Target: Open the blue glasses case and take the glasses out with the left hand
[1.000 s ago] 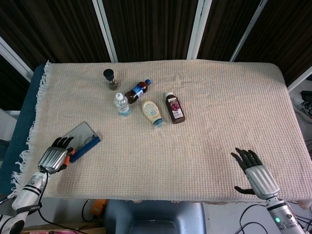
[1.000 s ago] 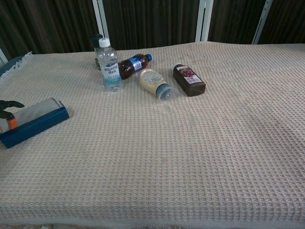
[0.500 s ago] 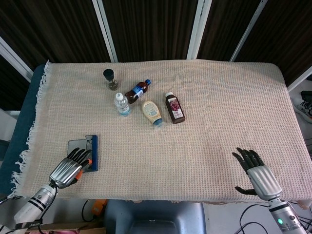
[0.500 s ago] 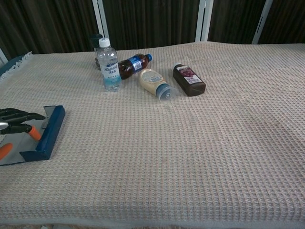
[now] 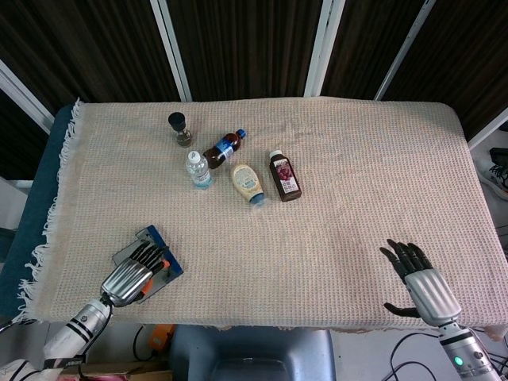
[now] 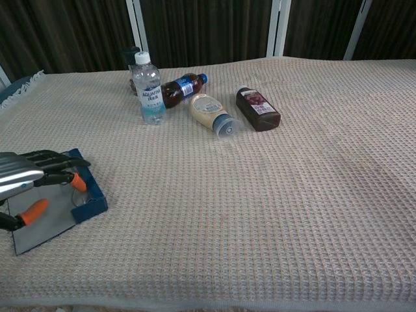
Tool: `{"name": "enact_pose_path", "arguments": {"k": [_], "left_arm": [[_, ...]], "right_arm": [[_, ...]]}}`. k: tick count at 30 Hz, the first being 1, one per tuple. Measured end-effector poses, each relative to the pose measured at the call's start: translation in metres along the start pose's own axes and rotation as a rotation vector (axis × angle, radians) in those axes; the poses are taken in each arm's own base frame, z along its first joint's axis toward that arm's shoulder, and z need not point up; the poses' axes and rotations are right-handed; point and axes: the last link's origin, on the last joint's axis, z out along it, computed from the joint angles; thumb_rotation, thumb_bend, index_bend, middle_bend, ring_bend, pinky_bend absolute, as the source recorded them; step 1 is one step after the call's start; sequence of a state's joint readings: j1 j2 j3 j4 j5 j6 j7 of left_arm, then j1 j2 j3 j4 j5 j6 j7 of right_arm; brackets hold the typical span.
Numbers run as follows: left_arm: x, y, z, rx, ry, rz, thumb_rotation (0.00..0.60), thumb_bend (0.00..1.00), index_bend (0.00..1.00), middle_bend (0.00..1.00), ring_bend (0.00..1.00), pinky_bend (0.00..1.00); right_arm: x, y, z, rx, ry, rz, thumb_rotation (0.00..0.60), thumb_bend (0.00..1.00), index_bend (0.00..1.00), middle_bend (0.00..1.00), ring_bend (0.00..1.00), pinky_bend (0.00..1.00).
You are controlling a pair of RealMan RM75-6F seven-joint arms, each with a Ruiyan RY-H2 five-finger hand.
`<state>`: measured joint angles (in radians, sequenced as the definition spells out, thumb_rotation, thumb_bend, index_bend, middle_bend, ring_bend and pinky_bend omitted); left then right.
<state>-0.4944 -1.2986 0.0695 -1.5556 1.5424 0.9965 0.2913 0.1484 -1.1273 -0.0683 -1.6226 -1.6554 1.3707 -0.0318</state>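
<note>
The blue glasses case (image 5: 164,258) lies open near the table's front left corner, its blue wall (image 6: 90,193) toward the middle and its grey inside (image 6: 45,224) facing up. Thin-framed glasses (image 6: 32,210) lie in it. My left hand (image 5: 129,275) reaches over the case, its orange-tipped finger and thumb apart, not gripping the glasses. My right hand (image 5: 418,279) rests open at the front right of the cloth, fingers apart and holding nothing; the chest view does not show it.
At the back left stand a water bottle (image 5: 198,169) and a dark jar (image 5: 181,128). Beside them lie a cola bottle (image 5: 223,148), a cream squeeze bottle (image 5: 248,184) and a dark sauce bottle (image 5: 284,175). The table's front edge (image 5: 238,324) runs close behind both hands.
My left hand has moved right and toward the front edge, and the open case has slid and turned with it. The right hand has stayed nearly still.
</note>
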Motion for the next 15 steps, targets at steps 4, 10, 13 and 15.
{"name": "enact_pose_path", "arguments": {"k": [4,10,13,15], "left_arm": [[0.003,0.004,0.012,0.004,0.013,-0.016,0.600,0.66,0.19,0.00,0.00,0.00],[0.006,0.001,0.033,0.038,0.021,-0.051,0.600,0.66,0.19,0.00,0.00,0.00],[0.007,-0.002,0.046,0.062,0.016,-0.078,0.600,0.67,0.17,0.00,0.00,0.00],[0.008,-0.004,0.054,0.077,0.013,-0.090,0.600,0.66,0.15,0.00,0.00,0.00]], "right_arm": [[0.002,0.001,-0.001,0.000,0.007,0.005,0.600,0.19,0.00,0.00,0.00,0.00],[0.003,0.002,-0.001,-0.001,0.010,0.007,0.600,0.19,0.00,0.00,0.00,0.00],[0.004,0.002,-0.001,-0.003,0.013,0.008,0.600,0.19,0.00,0.00,0.00,0.00],[0.004,0.003,-0.001,-0.004,0.014,0.009,0.600,0.19,0.00,0.00,0.00,0.00]]}}
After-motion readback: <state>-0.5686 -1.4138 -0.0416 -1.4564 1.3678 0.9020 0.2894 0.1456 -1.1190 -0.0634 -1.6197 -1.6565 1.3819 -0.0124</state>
